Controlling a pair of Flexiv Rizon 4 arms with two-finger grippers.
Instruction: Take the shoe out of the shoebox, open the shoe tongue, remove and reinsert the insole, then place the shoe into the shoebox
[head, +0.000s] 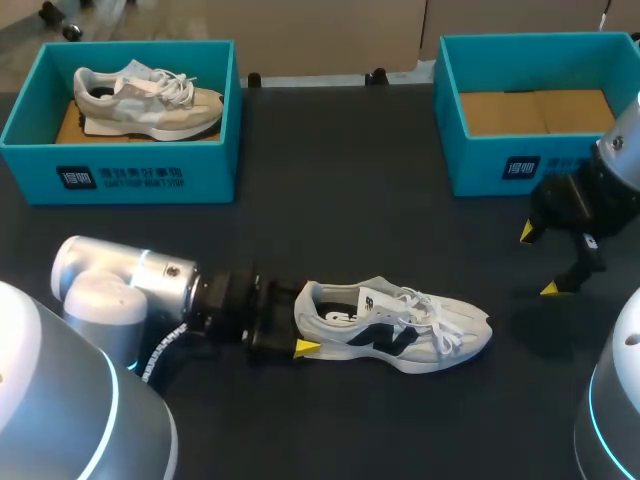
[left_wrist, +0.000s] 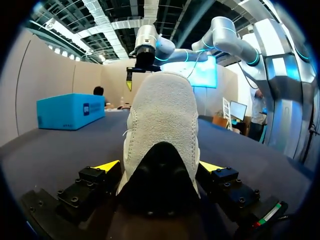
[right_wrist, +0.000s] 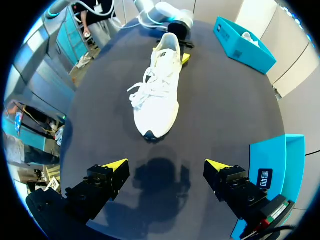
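White shoe (left_wrist: 162, 115) heel between open left gripper's fingers

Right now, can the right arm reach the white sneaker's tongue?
Probably yes. The right end effector hovers open past the toe of the white sneaker, with only bare table between. The left end effector is open around the heel, leaving the tongue uncovered.

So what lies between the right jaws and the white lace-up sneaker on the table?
Only bare black tabletop and the jaws' shadow before the white lace-up sneaker; the right wrist view shows it.
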